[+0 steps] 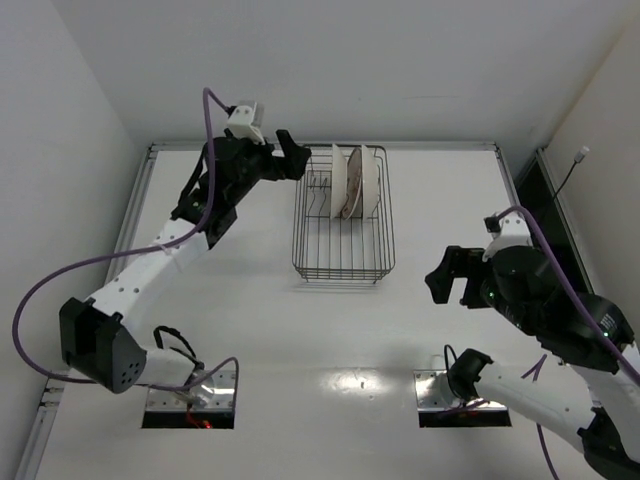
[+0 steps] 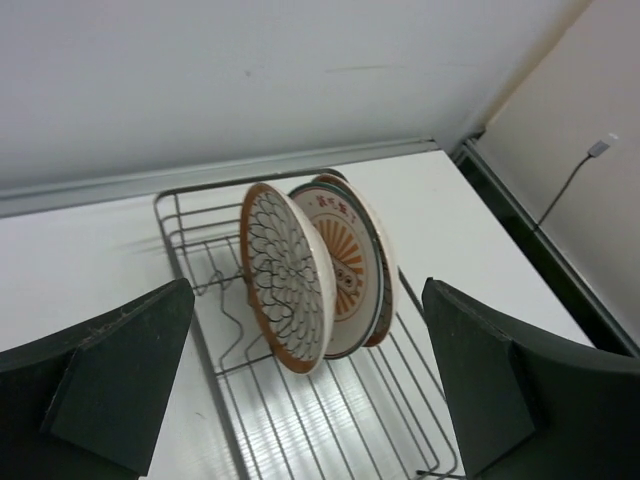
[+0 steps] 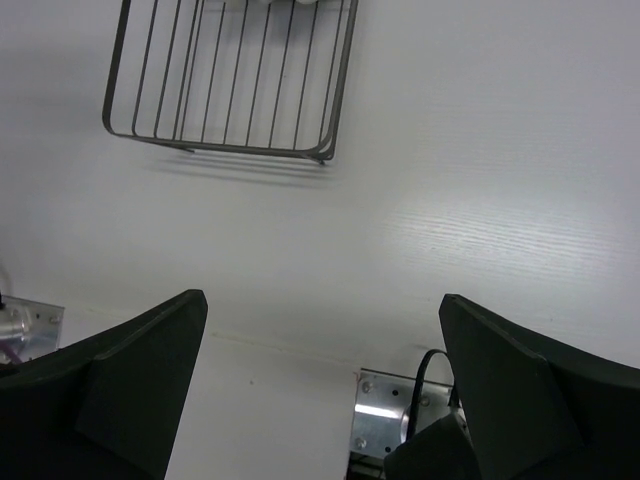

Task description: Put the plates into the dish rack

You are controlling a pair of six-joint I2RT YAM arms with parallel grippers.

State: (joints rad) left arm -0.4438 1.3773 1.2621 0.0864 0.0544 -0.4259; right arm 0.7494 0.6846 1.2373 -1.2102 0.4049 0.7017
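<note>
Top external view gives you the rack point(image 1: 340, 258) in the upper middle of the frame, standing on the white bench point(image 1: 250, 330). All three plates point(image 1: 355, 182) stand on edge in the rack's upper half, packed close together among the dividers.

Your left fingers point(image 1: 292, 158) hang just left of the rack's upper left corner. They are spread wide with nothing between them. Left wrist view looks between both fingers at the plates. The lattice plate point(image 2: 285, 280) stands nearest the camera and tilts slightly. The sunburst plate point(image 2: 345, 262) leans right behind it. The third plate point(image 2: 384, 290) shows only as a brown rim at the back. They overlap so closely that you cannot tell whether they touch one another.

Your right fingers point(image 1: 442, 275) sit at the right middle of the top frame, well apart from the rack. Right wrist view shows them parted wide and holding nothing, above the bench, with the rack's lower end in the upper left of that frame.
</note>
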